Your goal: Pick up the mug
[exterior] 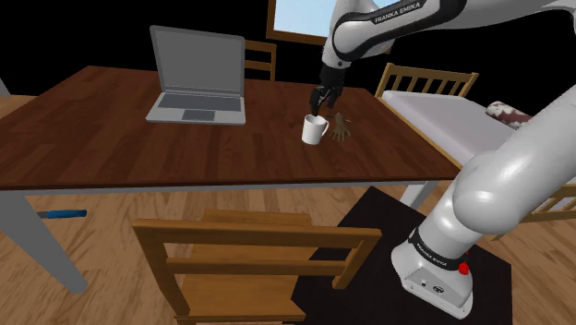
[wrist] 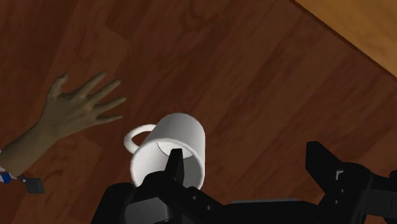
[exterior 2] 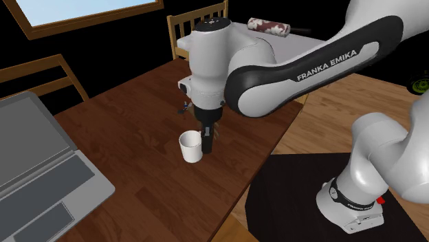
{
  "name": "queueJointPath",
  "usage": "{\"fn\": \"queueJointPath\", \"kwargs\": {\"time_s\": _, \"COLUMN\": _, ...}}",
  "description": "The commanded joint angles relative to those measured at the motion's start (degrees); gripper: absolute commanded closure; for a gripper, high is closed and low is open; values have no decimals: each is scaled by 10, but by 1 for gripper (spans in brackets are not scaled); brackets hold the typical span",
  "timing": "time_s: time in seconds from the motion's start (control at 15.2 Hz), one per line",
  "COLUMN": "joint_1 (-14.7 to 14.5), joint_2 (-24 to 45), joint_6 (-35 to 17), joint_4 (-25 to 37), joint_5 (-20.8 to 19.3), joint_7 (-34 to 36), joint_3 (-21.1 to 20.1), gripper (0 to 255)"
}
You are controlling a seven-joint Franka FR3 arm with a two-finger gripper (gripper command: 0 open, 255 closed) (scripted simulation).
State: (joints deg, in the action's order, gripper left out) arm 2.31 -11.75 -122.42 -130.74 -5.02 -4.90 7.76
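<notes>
A white mug (exterior: 316, 130) stands upright on the dark wooden table (exterior: 111, 129), near its edge on the shoulder view's right. My black gripper (exterior: 318, 111) points down just above the mug's rim. In the wrist view the gripper (wrist: 248, 167) is open. One finger (wrist: 173, 168) is over the mug's (wrist: 181, 137) mouth, and the other finger (wrist: 324, 167) is outside its wall, well clear. The mug's handle (wrist: 135, 137) points away from the gripper's gap. In the second exterior view the gripper (exterior 2: 208, 141) hangs beside the mug (exterior 2: 192, 146).
A brown model hand (exterior: 342, 127) lies on the table right beside the mug. An open grey laptop (exterior: 198, 78) sits further along the table. A wooden chair (exterior: 249, 268) stands at the table's near side, and a bed (exterior: 443, 115) lies beyond the table's end.
</notes>
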Motion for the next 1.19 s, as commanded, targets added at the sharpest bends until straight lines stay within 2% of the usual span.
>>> {"fn": "queueJointPath", "kwargs": {"time_s": 0.0, "joint_1": 4, "joint_2": 40, "joint_6": -23, "joint_4": 16, "joint_5": 5, "joint_7": -4, "joint_3": 8, "gripper": 0}}
{"fn": "queueJointPath", "kwargs": {"time_s": 0.4, "joint_1": 17, "joint_2": 169, "joint_6": -80, "joint_4": 85, "joint_5": 30, "joint_7": -15, "joint_3": 22, "gripper": 0}}
{"fn": "queueJointPath", "kwargs": {"time_s": 0.92, "joint_1": 19, "joint_2": 208, "joint_6": -136, "joint_4": 67, "joint_5": 38, "joint_7": -19, "joint_3": 21, "gripper": 0}}
{"fn": "queueJointPath", "kwargs": {"time_s": 1.06, "joint_1": 19, "joint_2": 208, "joint_6": -136, "joint_4": 67, "joint_5": 38, "joint_7": -19, "joint_3": 21, "gripper": 0}}
{"fn": "queueJointPath", "kwargs": {"time_s": 1.12, "joint_1": 19, "joint_2": 209, "joint_6": -136, "joint_4": 68, "joint_5": 38, "joint_7": -18, "joint_3": 21, "gripper": 255}}
